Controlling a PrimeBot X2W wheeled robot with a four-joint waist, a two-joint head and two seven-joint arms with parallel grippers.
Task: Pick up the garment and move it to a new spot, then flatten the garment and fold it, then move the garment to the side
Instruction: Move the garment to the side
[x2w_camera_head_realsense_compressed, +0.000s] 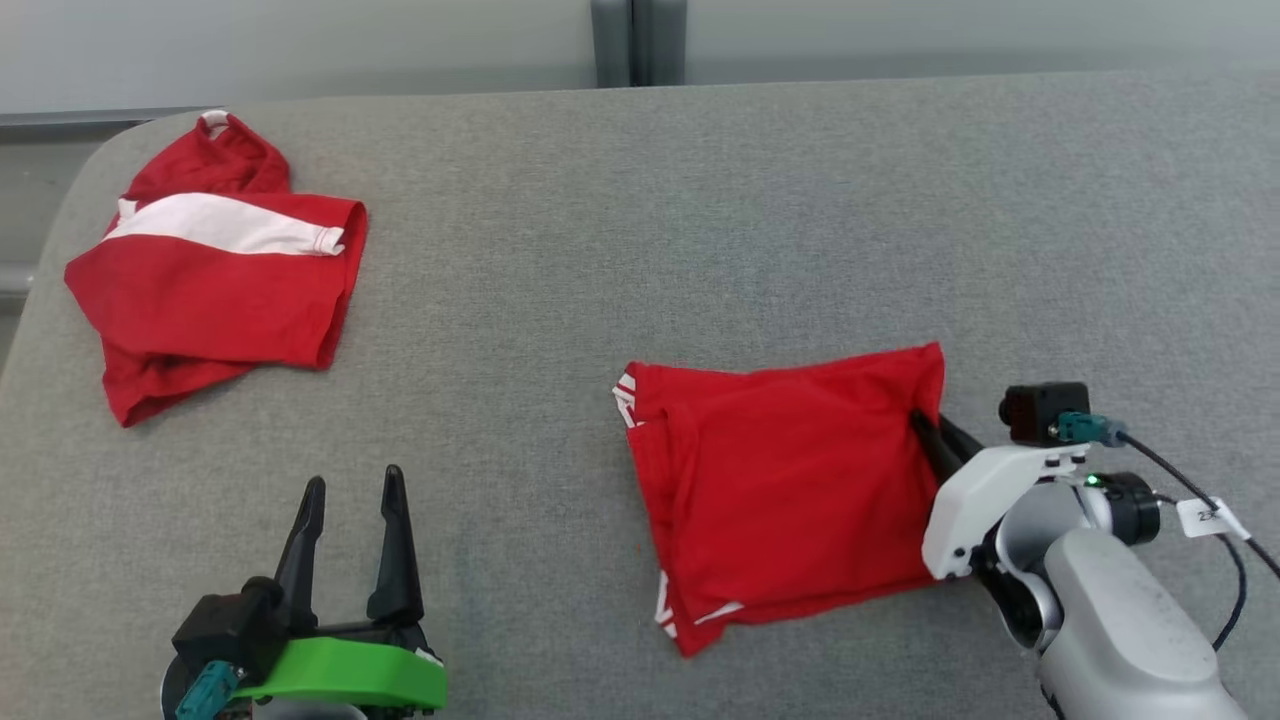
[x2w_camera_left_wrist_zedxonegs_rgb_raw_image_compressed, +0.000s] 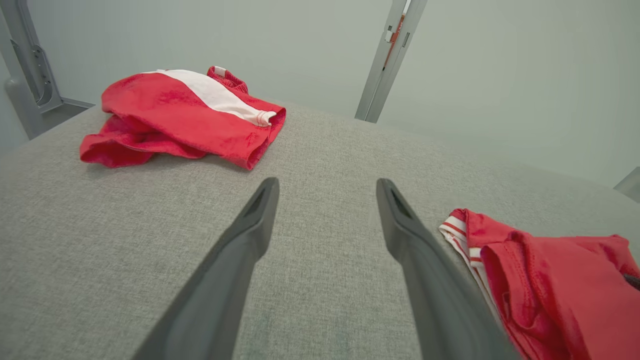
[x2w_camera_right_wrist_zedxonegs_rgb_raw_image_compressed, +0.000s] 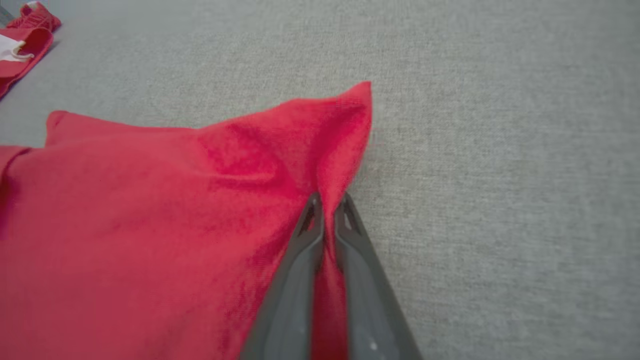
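- One folded garment (x2w_camera_head_realsense_compressed: 790, 490), red, lies as a rough rectangle on the grey surface (x2w_camera_head_realsense_compressed: 700, 220), right of centre and near the robot in the head view.
- White-striped trim shows at its left edge, near both the far and near left corners.
- Right edge of the folded garment, a little below the far right corner, sits between the fingers of the right gripper (x2w_camera_head_realsense_compressed: 925, 420).
- In the right wrist view the right gripper (x2w_camera_right_wrist_zedxonegs_rgb_raw_image_compressed: 327, 200) is pinched shut on that edge, with red cloth bunched in the narrow gap between the two fingers and puckering up toward the corner.
- Rest of the folded garment (x2w_camera_right_wrist_zedxonegs_rgb_raw_image_compressed: 150, 225) spreads flat to the left of the fingers in that view.
- Left gripper (x2w_camera_head_realsense_compressed: 352, 485) sits at the lower left of the head view, well apart from the folded garment, fingers spread wide and holding nothing.
- In the left wrist view the left gripper (x2w_camera_left_wrist_zedxonegs_rgb_raw_image_compressed: 327, 185) points over bare grey surface, with the striped edge of the folded garment (x2w_camera_left_wrist_zedxonegs_rgb_raw_image_compressed: 560, 285) just beside its right finger.
- Second garment (x2w_camera_head_realsense_compressed: 220, 270), red with a white band, lies loosely bundled at the far left corner of the surface, well apart from both grippers.
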